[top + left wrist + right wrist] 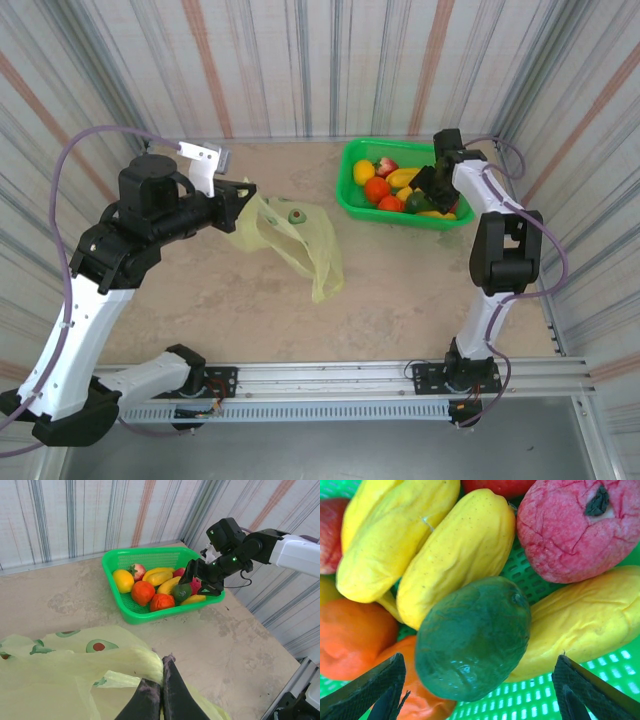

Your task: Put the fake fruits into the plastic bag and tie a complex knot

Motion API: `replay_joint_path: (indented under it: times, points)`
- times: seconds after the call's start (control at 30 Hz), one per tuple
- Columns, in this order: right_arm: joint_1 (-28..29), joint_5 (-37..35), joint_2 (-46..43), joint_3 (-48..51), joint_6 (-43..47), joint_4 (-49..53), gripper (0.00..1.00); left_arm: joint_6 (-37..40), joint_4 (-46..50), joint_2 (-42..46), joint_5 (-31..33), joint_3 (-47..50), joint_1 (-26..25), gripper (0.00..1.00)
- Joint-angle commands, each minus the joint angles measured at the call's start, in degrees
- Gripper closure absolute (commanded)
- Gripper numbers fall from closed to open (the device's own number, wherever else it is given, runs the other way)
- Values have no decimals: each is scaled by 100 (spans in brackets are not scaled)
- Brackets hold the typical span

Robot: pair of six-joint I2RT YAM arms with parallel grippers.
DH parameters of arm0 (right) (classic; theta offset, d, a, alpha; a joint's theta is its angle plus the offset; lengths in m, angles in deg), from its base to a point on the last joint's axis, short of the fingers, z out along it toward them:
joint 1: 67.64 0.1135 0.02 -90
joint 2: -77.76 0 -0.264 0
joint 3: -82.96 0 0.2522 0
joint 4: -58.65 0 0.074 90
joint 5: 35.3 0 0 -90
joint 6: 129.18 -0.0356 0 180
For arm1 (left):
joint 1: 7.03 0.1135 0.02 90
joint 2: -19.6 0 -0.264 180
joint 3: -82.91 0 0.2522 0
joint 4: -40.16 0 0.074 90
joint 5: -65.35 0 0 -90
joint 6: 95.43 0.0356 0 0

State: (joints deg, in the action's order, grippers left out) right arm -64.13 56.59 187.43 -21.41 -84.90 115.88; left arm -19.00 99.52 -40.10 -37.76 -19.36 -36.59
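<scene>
Our right hand (479, 666) hangs over the green basket (352, 200) with its fingers apart, one on either side of the dark green fruit (472, 637). As far as we can tell it isn't touching it. That fruit sits on top of the pile, wedged against the yellow bananas (455, 550) and an orange fruit (350, 635).

We reckon it's hollow plastic: light, fairly hard, glossy and rounded, so it'll want to squirt out of a pinch. Best bet is closing across its fattest middle, low enough to get past the bulge.

Our left hand (161, 687) has its fingers together, clamped on the rim of the plastic bag (300, 240). The bag hangs from it in the air, well apart from the basket. That film is thin and floppy, so the mouth probably won't hold open by itself.
</scene>
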Motion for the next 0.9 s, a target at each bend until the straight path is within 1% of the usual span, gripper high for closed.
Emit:
replay_joint_path:
  times: [0.0, 0.13, 0.23, 0.33, 0.4, 0.57, 0.63, 0.7, 0.73, 0.83, 0.87]
  points:
    - [35, 181, 131, -313, -631, 295, 21, -4, 26, 16, -104, -150, 56, 100]
    - [38, 268, 585, -723, -717, 577, 22, -17, 36, 4, -105, -142, 56, 100]
    - [29, 268, 783, -790, -792, 573, 22, -17, 58, 7, -97, -150, 56, 100]
    - [4, 325, 939, -807, -829, 514, 24, -15, 64, 13, -88, -157, 56, 100]
    - [0, 320, 1010, -810, -834, 479, 28, -15, 59, 3, -88, -155, 56, 100]
    - [-5, 539, 1186, -882, -828, 355, 29, -15, 71, 1, -104, -158, 56, 100]
    - [1, 607, 1211, -899, -812, 290, 34, -15, 72, 17, -83, -141, 56, 100]
    - [-5, 581, 1237, -897, -792, 249, 35, -6, 76, 30, -74, -123, 56, 100]
    - [0, 556, 1263, -912, -771, 242, 32, -12, 78, 37, -72, -110, 56, 100]
    - [-4, 584, 1454, -1079, -722, 370, 19, -12, 80, 61, -57, -54, 56, 100]
    - [3, 643, 1531, -1138, -711, 398, 18, -15, 73, 66, -59, -45, 56, 100]
